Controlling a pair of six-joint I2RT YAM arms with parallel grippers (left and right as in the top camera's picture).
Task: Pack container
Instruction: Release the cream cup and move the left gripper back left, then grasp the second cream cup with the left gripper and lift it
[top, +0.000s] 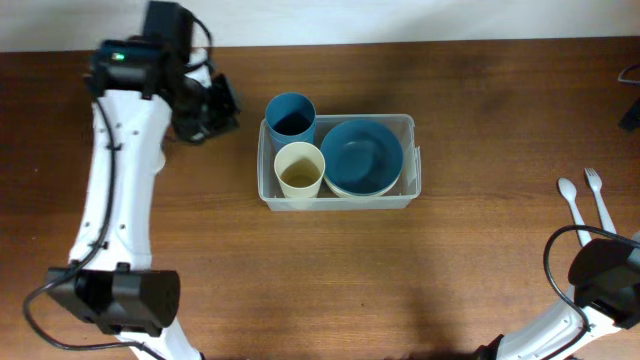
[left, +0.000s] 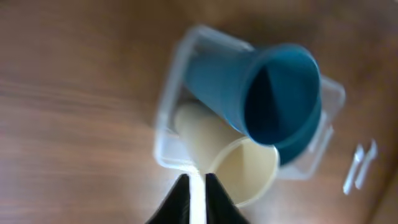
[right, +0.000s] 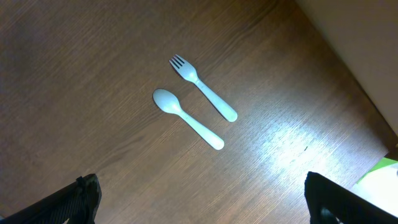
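Note:
The clear plastic container (top: 412, 160) sits mid-table. It holds a blue cup (top: 290, 114) at its back left corner, a cream cup (top: 300, 169) in front of that, and a blue bowl (top: 362, 154) nested in a cream bowl on the right. My left gripper (top: 224, 104) is shut and empty, just left of the container and apart from it. The left wrist view shows its fingers (left: 197, 200) nearly together, in front of the container (left: 169, 112), blue cup (left: 249, 87) and cream cup (left: 245, 171). My right gripper (right: 199, 193) is open and empty above bare table.
A white spoon (top: 570, 200) and a white fork (top: 598, 195) lie side by side at the right of the table, ahead of the right gripper. They also show in the right wrist view: spoon (right: 186, 118), fork (right: 202, 87). The table's far edge is near the container.

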